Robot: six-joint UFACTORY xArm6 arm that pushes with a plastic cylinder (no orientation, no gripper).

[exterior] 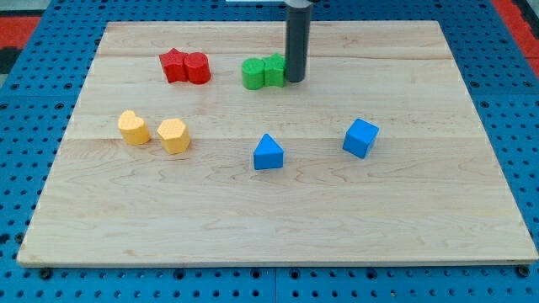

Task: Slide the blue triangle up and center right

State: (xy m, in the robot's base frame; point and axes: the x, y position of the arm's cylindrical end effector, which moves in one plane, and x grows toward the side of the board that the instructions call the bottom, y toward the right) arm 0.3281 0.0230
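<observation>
The small blue triangle block (269, 153) sits near the middle of the pale wooden table (278, 227), with a blue cube (360, 138) to the view's right of it. My tip (296, 80) rests at the view's top, just beside the pair of green blocks (264, 72), well apart from the triangle. The rod carries no jaws.

board (278, 202): pale wood, smooth, visible grain, faint sheen
blocks, e.g. blue triangle (268, 153): matt painted finish
rod above my tip (296, 80): dark, smooth, slightly glossy
</observation>
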